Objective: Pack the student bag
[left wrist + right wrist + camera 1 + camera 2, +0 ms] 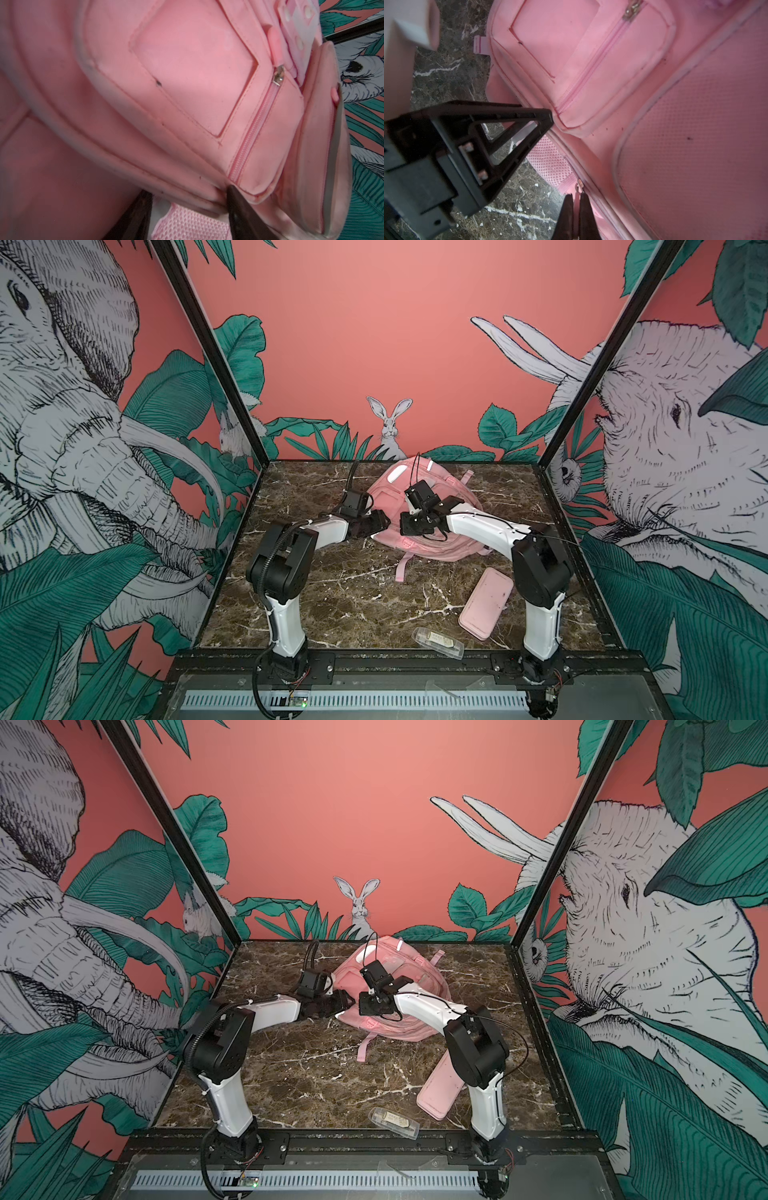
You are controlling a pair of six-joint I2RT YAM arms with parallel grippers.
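Two items unpacked: flat pink pencil case (pixel 486 603), clear plastic box (pixel 438 642). Right claw (pixel 576 196) pinches zip pull (pixel 578 187) of soft pink fabric student bag (pixel 440 547); left claw (pixel 188 192) grip unclear.

A: In a top view the right arm (pixel 473 1048) covers the far end of the pencil case (pixel 436 1090), and the print inside the clear packet (pixel 438 642) is too small to read.

B: The right wrist view cuts the right pincer (pixel 576 195) off at the picture's edge. The zip pull (pixel 576 205) runs down between its closed fingers and out of sight.

A: The left pincer (pixel 188 190) is blurred and cropped in its own wrist view. Whether it pinches the student bag (pixel 187 83) cannot be told.

B: Both top views hide that contact too.
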